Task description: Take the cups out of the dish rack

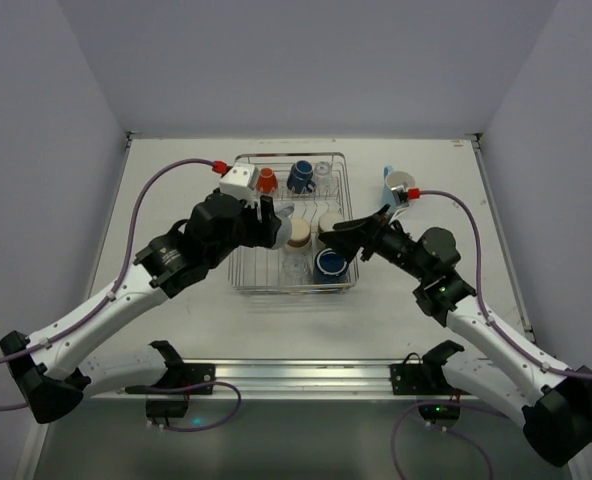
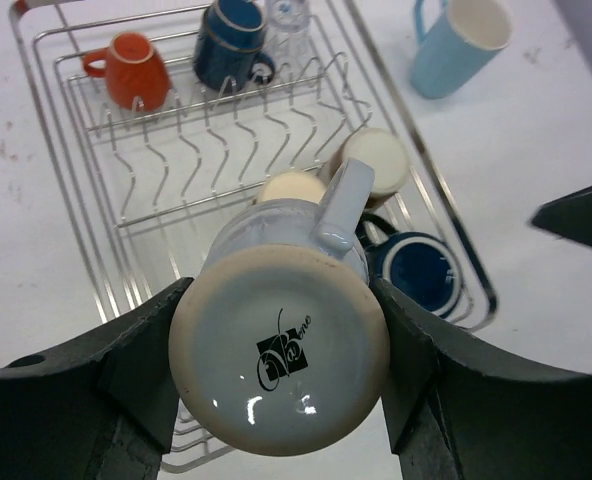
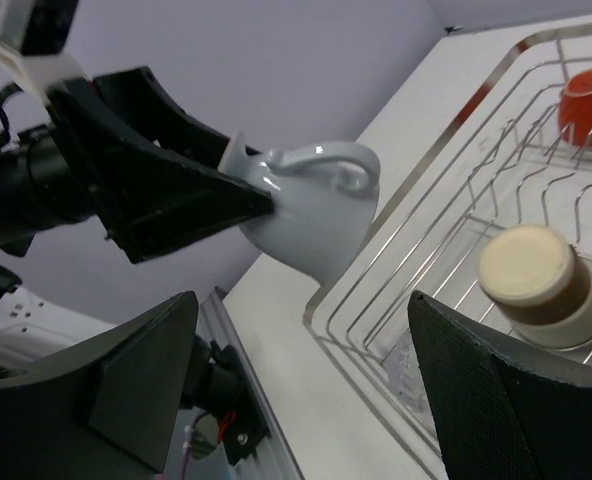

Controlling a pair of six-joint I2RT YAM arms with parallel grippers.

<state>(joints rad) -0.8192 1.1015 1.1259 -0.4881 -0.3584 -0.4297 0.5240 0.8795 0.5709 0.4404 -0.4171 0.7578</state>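
Pale-blue glaze, on its side: the left claw pinches a light blue mug by its sides, holding it over the dish rack, clear of the tines, apparently for carrying out. The right claw hangs spread, pointing sideways at the held mug (probably to grasp it next). A second light blue mug stands on the table beside the rack.

Silver rack; orange mug, navy mug, cream-brown tumbler, sky-blue mug; pale grey-blue mug with black logo on cream base
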